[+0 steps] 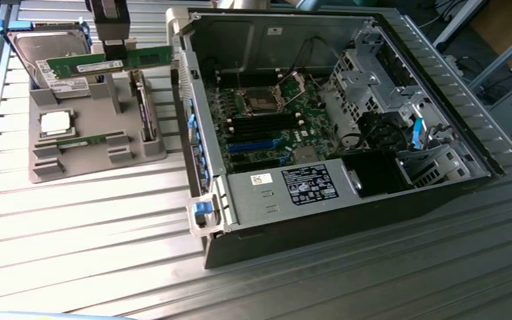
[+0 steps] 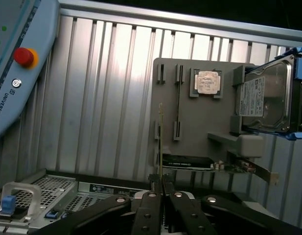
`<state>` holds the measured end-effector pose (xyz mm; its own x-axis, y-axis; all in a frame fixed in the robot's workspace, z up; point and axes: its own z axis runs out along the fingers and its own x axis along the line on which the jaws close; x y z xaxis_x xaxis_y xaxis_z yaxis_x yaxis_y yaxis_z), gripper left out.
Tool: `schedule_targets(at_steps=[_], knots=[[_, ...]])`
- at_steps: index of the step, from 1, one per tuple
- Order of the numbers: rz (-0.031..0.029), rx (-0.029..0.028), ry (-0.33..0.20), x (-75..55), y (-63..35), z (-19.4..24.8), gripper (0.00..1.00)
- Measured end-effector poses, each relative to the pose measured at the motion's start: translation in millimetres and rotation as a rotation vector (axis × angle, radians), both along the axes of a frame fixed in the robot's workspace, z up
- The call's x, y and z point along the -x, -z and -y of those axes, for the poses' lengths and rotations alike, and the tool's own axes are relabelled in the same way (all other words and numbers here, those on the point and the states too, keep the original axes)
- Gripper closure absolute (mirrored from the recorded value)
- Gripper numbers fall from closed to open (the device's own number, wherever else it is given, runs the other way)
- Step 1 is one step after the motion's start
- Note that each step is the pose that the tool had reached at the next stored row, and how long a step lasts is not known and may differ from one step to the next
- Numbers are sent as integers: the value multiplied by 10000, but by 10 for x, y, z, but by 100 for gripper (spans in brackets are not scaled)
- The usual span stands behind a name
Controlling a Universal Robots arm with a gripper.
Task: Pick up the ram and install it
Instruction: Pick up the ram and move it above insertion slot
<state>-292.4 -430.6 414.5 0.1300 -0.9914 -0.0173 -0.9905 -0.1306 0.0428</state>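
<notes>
Jaws tight on ram [image 2: 160, 142] — over gray tray [image 2: 199, 122], nr PC case [image 1: 327, 233]

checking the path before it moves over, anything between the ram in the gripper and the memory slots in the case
The gripper is shut on the ram above the grey tray. The case's side wall stands between it and the black memory slots; nothing visible lies over the slots themselves.
</notes>
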Motion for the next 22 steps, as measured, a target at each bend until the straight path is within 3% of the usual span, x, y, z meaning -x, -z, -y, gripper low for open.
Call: schedule_targets(at_steps=[22], knots=[[0,36,0,-206,0,0,87]])
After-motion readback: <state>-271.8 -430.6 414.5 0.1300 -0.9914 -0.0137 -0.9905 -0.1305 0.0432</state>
